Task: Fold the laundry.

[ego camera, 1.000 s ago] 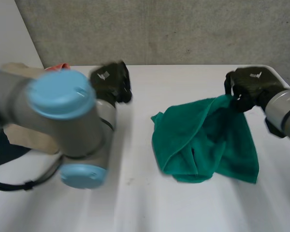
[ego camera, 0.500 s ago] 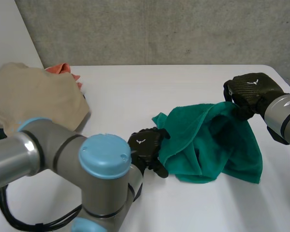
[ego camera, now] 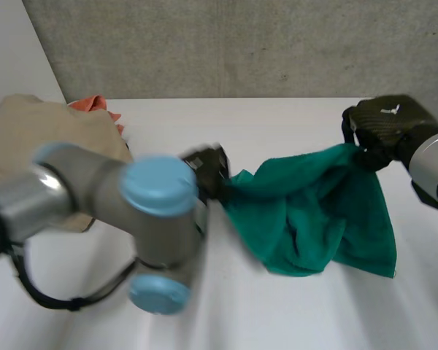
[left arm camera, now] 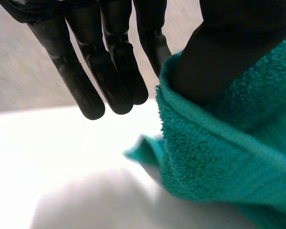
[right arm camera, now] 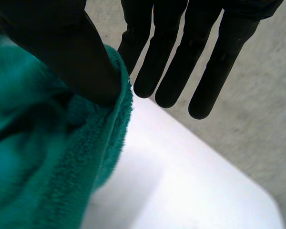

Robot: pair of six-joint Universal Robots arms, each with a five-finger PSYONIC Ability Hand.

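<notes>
Now our left hand (ego camera: 209,169), mid-frame, and right hand (ego camera: 387,124), upper right, each pinch an edge of the green towel (ego camera: 314,211). We reckon this spreads it for folding.

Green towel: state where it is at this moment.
In the head view, the green towel is right of centre on the white table, stretched between the left hand pinching its left end and the right hand pinching its upper right corner.

Looks like a robotics lab — white worktable (ego camera: 292,120) against a bare concrete wall (ego camera: 241,44) (grey, rough).
</notes>
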